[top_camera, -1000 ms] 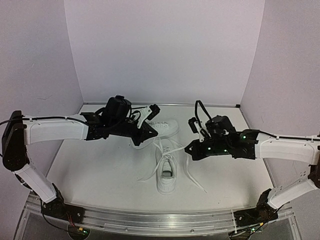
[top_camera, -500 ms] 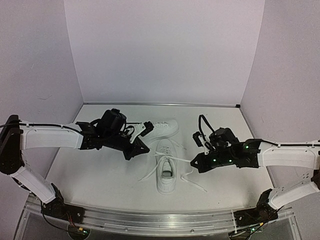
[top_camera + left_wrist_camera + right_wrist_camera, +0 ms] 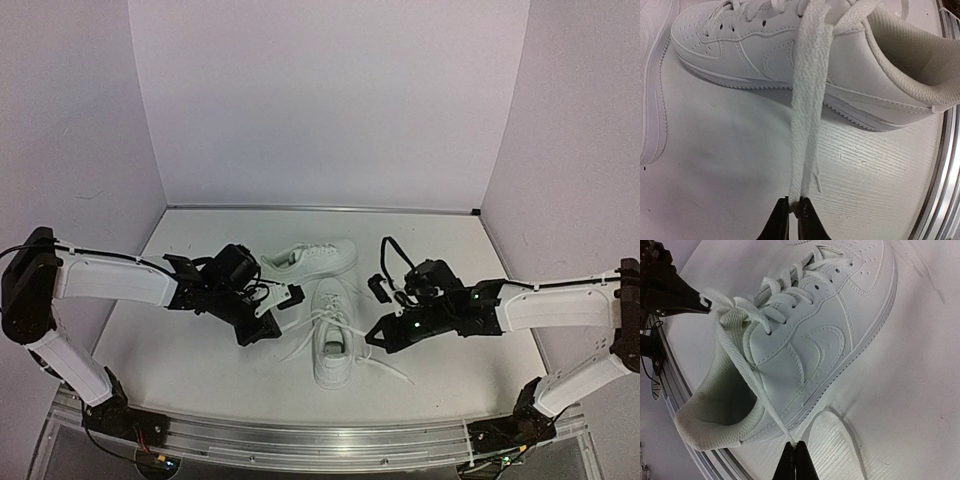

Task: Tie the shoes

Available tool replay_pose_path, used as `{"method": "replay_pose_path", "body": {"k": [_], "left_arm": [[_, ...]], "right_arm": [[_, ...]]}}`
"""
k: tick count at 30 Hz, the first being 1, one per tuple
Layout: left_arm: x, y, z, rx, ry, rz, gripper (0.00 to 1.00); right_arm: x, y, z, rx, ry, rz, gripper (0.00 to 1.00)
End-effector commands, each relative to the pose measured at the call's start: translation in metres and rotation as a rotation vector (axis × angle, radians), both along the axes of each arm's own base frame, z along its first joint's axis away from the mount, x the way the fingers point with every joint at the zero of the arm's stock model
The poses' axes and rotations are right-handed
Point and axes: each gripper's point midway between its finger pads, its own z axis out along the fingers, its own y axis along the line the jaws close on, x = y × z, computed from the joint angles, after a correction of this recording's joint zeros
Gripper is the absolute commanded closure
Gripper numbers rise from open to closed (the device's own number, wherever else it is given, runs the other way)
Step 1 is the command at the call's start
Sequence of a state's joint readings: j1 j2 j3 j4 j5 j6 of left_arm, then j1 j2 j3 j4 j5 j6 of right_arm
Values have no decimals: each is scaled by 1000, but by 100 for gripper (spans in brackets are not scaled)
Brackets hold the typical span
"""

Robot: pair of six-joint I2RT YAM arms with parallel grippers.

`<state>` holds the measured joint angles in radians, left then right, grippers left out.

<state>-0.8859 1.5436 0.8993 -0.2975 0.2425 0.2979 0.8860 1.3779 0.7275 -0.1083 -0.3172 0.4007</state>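
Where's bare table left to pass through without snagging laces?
Bare table between the left arm and the front rail, and the far-right corner behind the right arm. Crowded in the middle: near shoe, far shoe, laces stretched out both ways.

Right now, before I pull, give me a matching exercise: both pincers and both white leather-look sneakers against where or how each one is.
Things:
1. left pincer
2. right pincer
3. nearer white leather-look sneaker
4. farther white leather-look sneaker

States:
A. lies crosswise, toward the back wall
B. shut on the right-hand flat white lace, partway along
C. stands between the two pincers, heel toward the arm bases
D. shut on the left-hand flat white lace loop

Pairs: 1-D, 2-B, 3-C, 4-A.
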Motion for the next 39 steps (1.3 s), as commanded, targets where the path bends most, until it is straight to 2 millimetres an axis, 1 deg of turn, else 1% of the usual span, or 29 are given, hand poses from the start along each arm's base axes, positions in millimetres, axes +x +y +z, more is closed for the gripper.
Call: {"method": "replay_pose_path", "body": {"k": [1,4,7,10,11,14,15,17,19,21,22,23,24,25,26,27,28,31,32,35,38,39], "left_arm": [[-2,-7,19,-38,-35,-44,86],[-3,-12,49,-156,-83,-39,73],[1,-16,85,-256,-145,-36,66],[13,-25,110,-305,-178,-23,62],[18,-29,114,-304,-180,-27,63],[30,-44,112,-260,-158,-53,67],[30,-50,108,-247,-128,-82,69],[28,-58,112,-247,-102,-138,72],[23,-61,112,-269,-109,-176,72],[19,-59,110,-290,-130,-193,72],[19,-59,113,-308,-150,-198,72],[18,-58,110,-309,-152,-200,73],[18,-58,112,-315,-164,-201,73],[18,-57,112,-312,-172,-199,73],[19,-56,111,-308,-179,-197,74],[20,-55,110,-303,-183,-193,74],[21,-54,109,-297,-188,-187,74],[22,-51,106,-287,-196,-178,73],[22,-50,104,-285,-197,-176,73],[22,-47,99,-272,-201,-165,73],[21,-45,96,-274,-205,-165,73],[21,-45,97,-278,-210,-166,72]], "right_arm": [[8,23,27,85,-45,55,100],[8,24,32,96,-54,57,100],[8,26,36,105,-58,63,100],[8,28,37,111,-57,70,100],[8,28,36,110,-56,70,100],[8,27,35,107,-57,66,100],[8,25,35,105,-58,60,100],[9,22,34,102,-61,46,100],[7,21,35,107,-58,44,100],[5,21,33,108,-50,51,100],[3,21,30,107,-42,56,99],[2,20,27,102,-35,59,98],[1,20,24,96,-27,62,96],[0,20,23,95,-22,68,92],[-1,20,22,95,-18,73,85],[-1,20,24,96,-22,75,75],[0,20,27,98,-30,75,68],[7,23,48,117,-79,69,54],[11,25,56,120,-99,64,52],[26,30,72,101,-142,56,52],[44,38,79,71,-159,56,60],[48,40,78,58,-156,62,61]]}}
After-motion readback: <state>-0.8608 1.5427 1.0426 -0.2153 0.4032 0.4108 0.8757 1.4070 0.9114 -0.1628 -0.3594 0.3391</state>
